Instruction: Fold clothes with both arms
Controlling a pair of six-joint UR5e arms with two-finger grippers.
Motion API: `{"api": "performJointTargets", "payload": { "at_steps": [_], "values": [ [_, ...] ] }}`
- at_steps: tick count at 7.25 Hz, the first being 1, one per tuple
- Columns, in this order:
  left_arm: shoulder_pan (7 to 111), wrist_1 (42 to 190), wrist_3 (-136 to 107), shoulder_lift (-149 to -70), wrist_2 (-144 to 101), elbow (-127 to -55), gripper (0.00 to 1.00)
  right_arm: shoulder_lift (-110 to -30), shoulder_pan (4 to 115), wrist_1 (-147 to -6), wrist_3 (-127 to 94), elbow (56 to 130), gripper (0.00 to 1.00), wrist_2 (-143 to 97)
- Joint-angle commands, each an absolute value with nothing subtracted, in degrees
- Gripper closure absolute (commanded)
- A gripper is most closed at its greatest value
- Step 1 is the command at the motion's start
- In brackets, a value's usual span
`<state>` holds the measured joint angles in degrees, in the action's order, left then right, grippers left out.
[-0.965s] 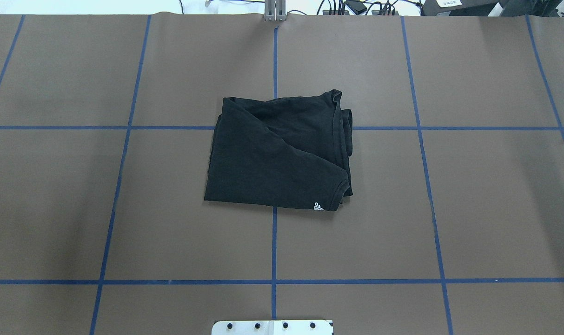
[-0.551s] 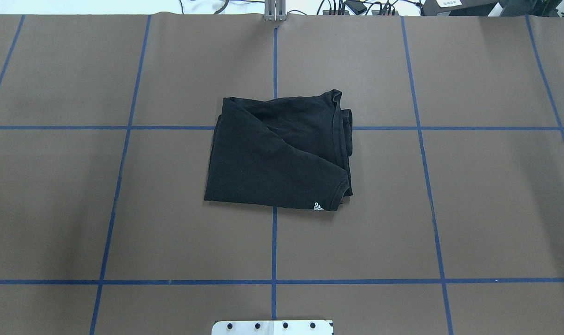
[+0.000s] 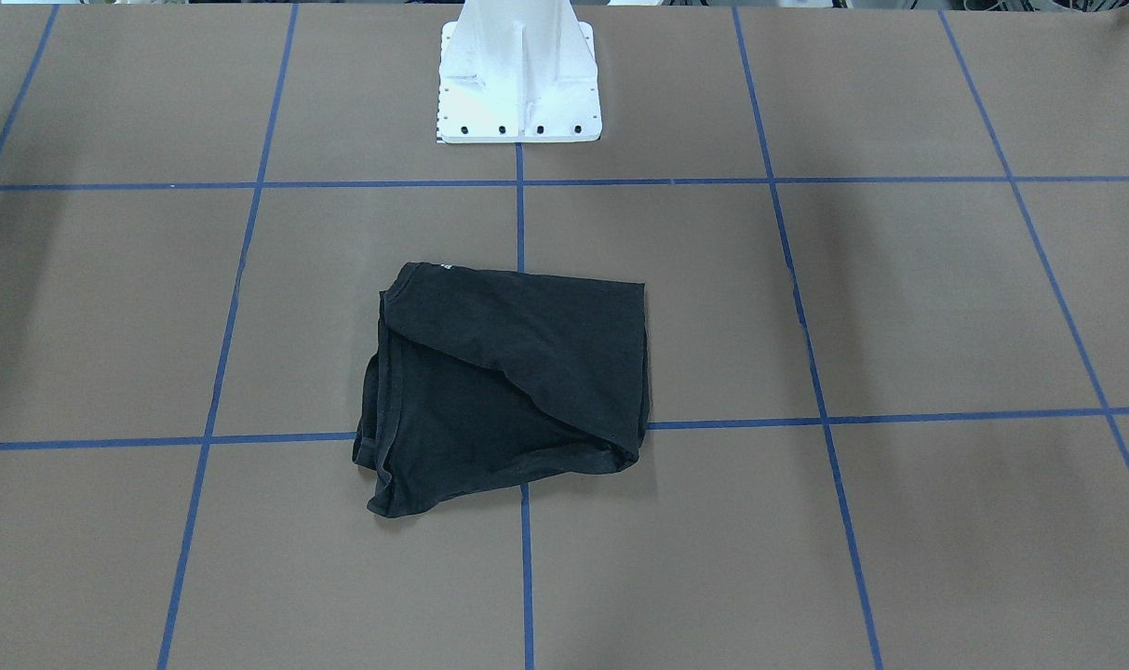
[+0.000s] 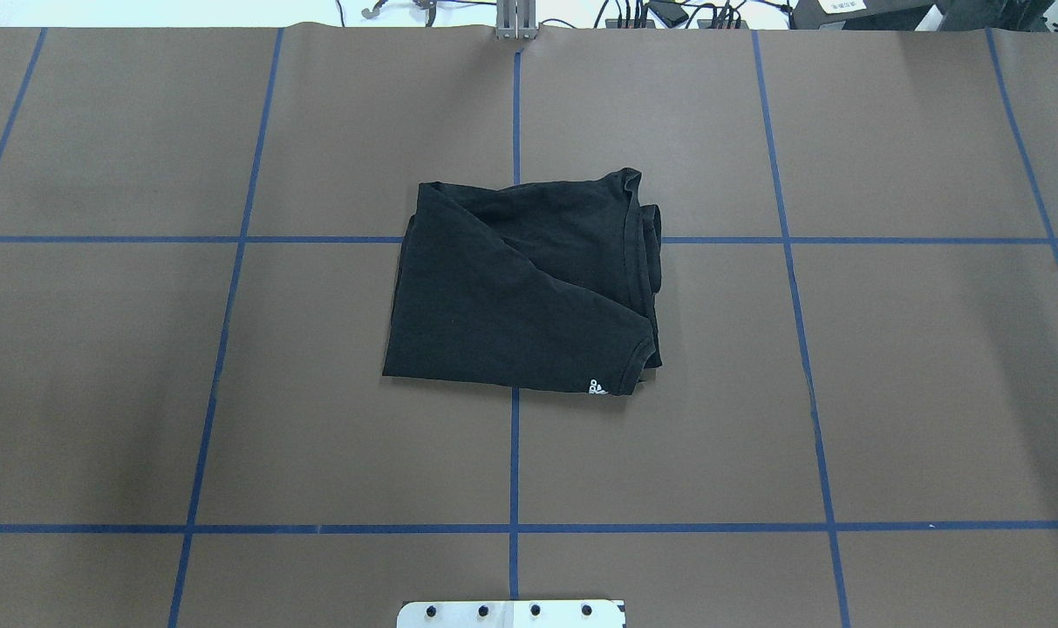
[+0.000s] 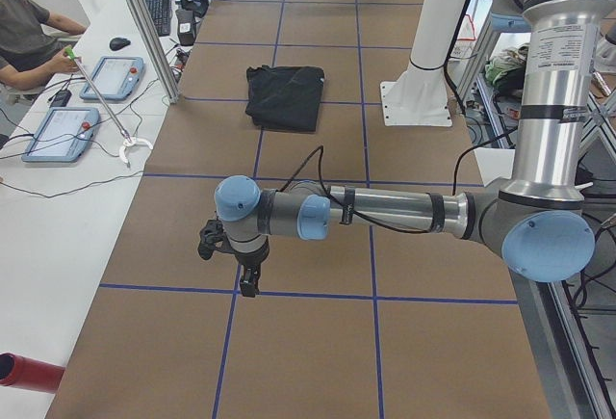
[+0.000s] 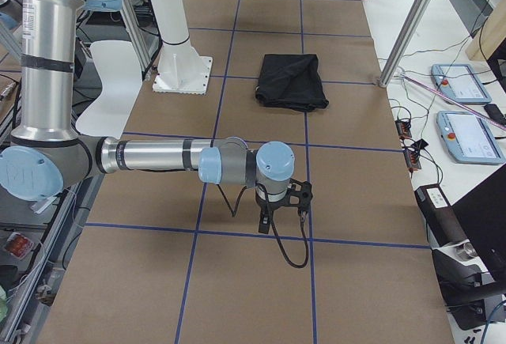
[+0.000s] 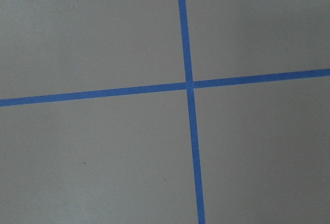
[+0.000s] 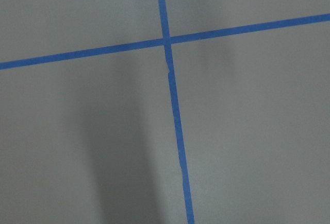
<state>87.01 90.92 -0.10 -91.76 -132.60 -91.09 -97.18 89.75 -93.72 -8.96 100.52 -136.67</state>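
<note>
Overhead exterior view: nearest sits the white pedestal base [image 4: 511, 613]; beyond it the folded black T-shirt [image 4: 520, 288] lies mid-tabletop [image 4: 930, 392], straddling the blue tape centre line [image 4: 514, 471]. The left end effector [image 5: 248, 282] and right end effector [image 6: 265, 219] hang above the tabletop's opposite ends, well apart from the T-shirt; whether spread or pressed together, I cannot tell.
</note>
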Motion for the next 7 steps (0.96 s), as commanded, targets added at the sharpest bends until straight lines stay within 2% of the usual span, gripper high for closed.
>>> {"api": "performJointTargets", "payload": {
  "at_steps": [1,7],
  "values": [
    [87.01,90.97,-0.18,-91.76,-132.63,-91.14,0.00,-97.12,89.74,-93.69,-9.32,100.55,0.00,-136.67],
    [87.01,91.05,0.35,-91.93,-132.80,-91.14,0.00,-96.68,89.82,-93.60,-8.79,100.90,0.00,-136.84]
  ]
}}
